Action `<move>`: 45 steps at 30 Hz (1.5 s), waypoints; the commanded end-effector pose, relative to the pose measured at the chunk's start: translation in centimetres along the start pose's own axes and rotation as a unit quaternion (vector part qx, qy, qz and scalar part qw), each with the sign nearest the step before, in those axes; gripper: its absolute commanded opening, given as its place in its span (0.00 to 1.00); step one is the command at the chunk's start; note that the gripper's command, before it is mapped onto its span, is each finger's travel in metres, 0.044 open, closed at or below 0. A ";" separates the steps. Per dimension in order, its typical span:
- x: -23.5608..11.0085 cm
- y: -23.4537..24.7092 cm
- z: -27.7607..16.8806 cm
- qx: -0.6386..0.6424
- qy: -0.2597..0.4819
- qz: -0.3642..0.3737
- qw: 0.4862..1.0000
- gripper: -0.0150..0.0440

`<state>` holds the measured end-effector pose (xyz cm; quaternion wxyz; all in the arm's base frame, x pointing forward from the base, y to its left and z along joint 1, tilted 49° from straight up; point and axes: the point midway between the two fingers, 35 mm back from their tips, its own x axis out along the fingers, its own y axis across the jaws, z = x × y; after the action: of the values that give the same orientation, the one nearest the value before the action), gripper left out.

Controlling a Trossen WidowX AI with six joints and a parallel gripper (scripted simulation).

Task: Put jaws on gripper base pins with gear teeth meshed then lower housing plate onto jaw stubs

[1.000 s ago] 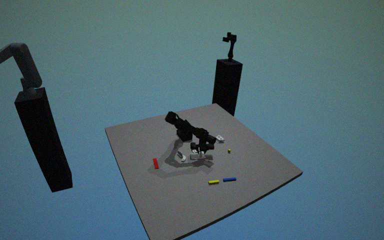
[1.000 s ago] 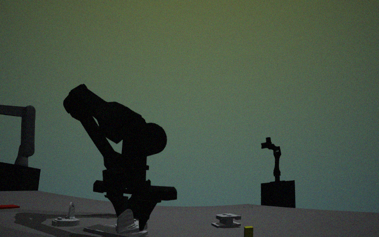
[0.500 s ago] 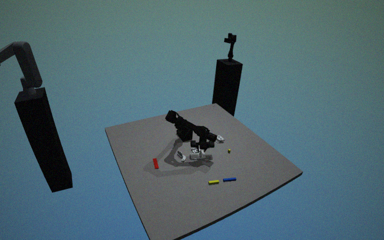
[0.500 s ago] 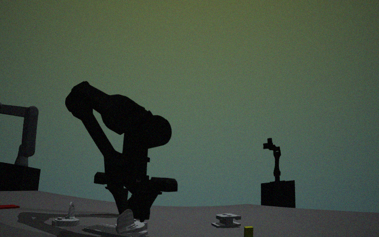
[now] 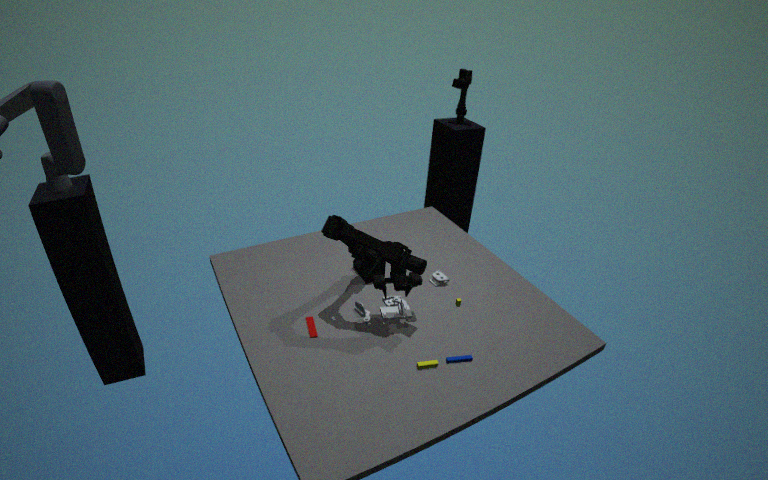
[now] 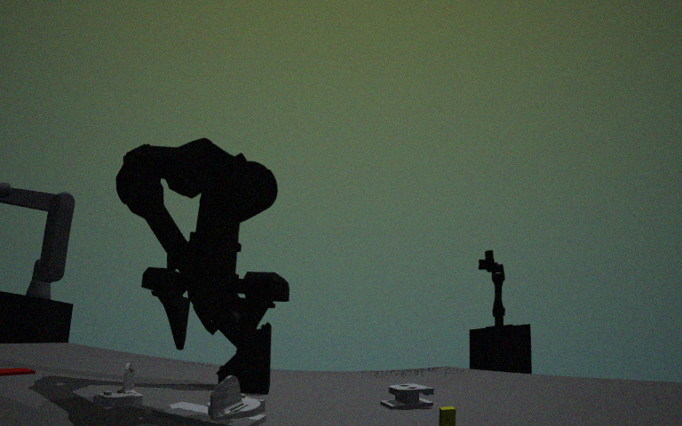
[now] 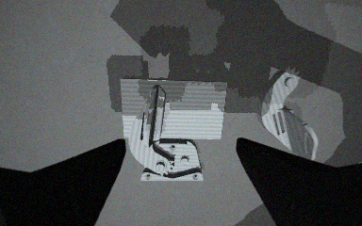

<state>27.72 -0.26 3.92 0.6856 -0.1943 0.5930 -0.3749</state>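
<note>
Tabletop (image 5: pixel 339 396) (image 6: pixel 327 389) (image 7: pixel 61 42) spreads grey beneath a dim blue-green backdrop.

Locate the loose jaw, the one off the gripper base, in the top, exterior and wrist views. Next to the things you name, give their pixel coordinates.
Loose jaw (image 5: pixel 360 309) (image 6: pixel 119 398) (image 7: pixel 284 110):
Top: just below centre, between the red block and the base.
Exterior: bottom left.
Wrist: right side, above the right-hand finger.
Shared landmark: the gripper base (image 5: pixel 390 311) (image 6: pixel 191 407) (image 7: pixel 195 124).

The top view looks steeply down from well back, taking in the whole arm and most of the table (image 5: pixel 351 407) (image 6: pixel 327 391). The exterior view sits low, almost level with that surface (nearer, too), while the wrist view peers closely down between the fingers; top and wrist share the white parts.
</note>
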 end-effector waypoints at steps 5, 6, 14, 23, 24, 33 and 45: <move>-0.8 -5.6 0.2 -0.100 0.000 0.000 0.995 1.00; -0.9 -6.3 0.1 -0.114 0.000 0.000 0.993 1.00; -1.3 -12.0 -1.1 -0.223 0.002 -0.004 0.975 1.00; 0.1 -12.4 -1.2 -0.231 0.002 -0.004 0.973 1.00; 1.2 -12.4 -1.2 -0.231 0.002 -0.004 0.973 1.00; 2.9 -12.5 -1.2 -0.231 0.002 -0.005 0.973 1.00; 4.9 -12.4 -1.1 -0.231 0.002 -0.004 0.973 1.00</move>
<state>23.27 -11.36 9.60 0.6221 -0.3466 0.6623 -0.2329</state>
